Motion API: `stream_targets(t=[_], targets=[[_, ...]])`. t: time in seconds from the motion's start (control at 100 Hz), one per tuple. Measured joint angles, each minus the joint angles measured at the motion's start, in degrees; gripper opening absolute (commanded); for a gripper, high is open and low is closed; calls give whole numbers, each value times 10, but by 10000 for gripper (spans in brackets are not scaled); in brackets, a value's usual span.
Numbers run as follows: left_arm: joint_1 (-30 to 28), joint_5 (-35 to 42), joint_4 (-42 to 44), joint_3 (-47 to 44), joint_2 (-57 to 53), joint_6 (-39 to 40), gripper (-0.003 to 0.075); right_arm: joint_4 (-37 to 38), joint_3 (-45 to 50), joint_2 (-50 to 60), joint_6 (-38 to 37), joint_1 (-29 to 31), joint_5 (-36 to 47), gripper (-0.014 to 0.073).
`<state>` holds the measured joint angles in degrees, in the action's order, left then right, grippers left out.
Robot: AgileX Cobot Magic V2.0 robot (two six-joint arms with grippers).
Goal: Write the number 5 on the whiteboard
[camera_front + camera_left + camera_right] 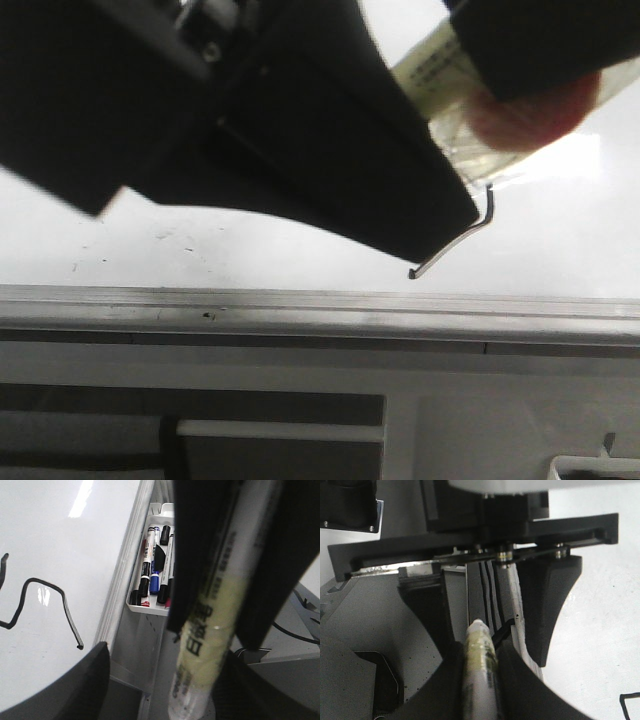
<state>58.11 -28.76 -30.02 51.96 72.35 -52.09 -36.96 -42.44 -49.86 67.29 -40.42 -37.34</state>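
left claw (pixel 227 625) open around marker (pixel 210 630)

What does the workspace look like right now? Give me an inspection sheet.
Surface: whiteboard glossy, with glare; grey rail along its edge.
Job's things: number 5 is a thin black line, unfinished and partly hidden by an arm; marker has a clear yellowish barrel.
Clutter: faint dark specks on the board.
Grippers: left gripper fingers open around the marker; right gripper fingers shut on a similar barrel; cannot tell if it is the same marker.
Cables: a dark cable off the board.
Surroundings: white tray of spare markers beside the board's edge.
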Motion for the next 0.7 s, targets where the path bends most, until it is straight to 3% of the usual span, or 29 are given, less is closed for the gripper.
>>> stream_targets(t=[0.11,0.36,0.61,0.7], targets=[[0,3,-6,0,4,0,300,1,0,0,0,-1,2,-43],[2,6,-16,0,5,-2,-15,9,0,0,1,-1,17,-43],[4,1,-9,0,5,-19,-20,2,-1,0,3,-1,13,-35],[4,1,-9,0,5,-20,-20,-2,-1,0,3,-1,13,59]])
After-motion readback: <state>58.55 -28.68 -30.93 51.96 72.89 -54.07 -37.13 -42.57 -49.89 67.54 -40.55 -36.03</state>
